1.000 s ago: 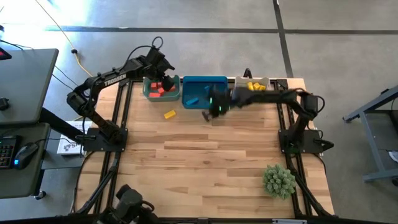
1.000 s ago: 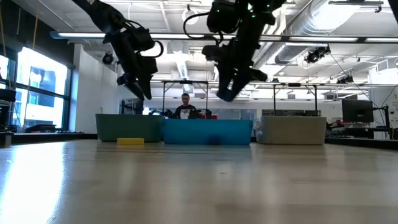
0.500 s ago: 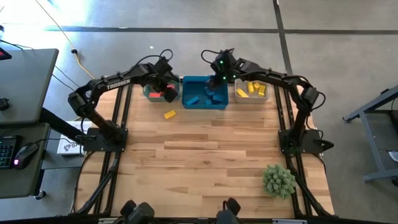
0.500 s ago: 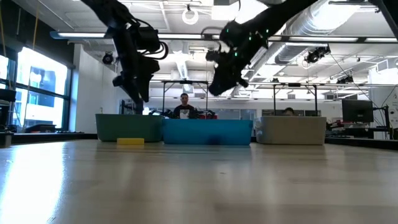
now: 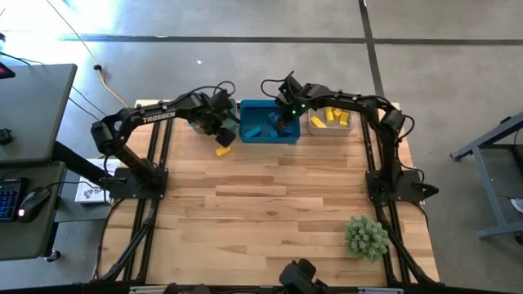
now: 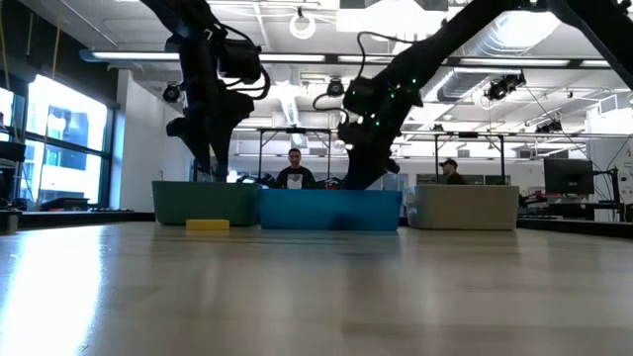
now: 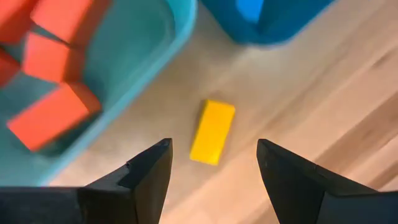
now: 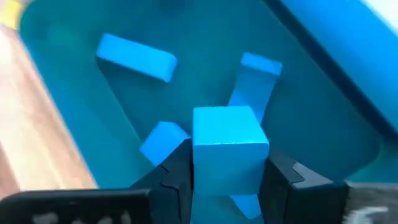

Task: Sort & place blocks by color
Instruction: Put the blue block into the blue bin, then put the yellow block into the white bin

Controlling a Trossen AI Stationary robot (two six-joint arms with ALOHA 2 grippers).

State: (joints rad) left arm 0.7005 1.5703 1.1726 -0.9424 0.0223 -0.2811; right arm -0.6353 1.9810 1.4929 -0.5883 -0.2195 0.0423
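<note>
Right gripper (image 8: 227,180), moved over blue bin (image 5: 288,137), fingers clamping blue cube (image 8: 229,149) ready to drop. Left gripper (image 7: 211,163), fingers spread, now hovers above yellow bar (image 7: 212,132) on table (image 5: 270,196), last stray.

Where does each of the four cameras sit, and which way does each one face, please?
High view: overhead, looking straight down on the table; both arms show.
Low view: at table height, facing the three bins and the room; both arms hang from above.
Left wrist view: above the yellow block, between the open left hand fingers.
Right wrist view: over the blue bin; the right hand grips a blue block.
Shared: the yellow block also shows from overhead.
</note>
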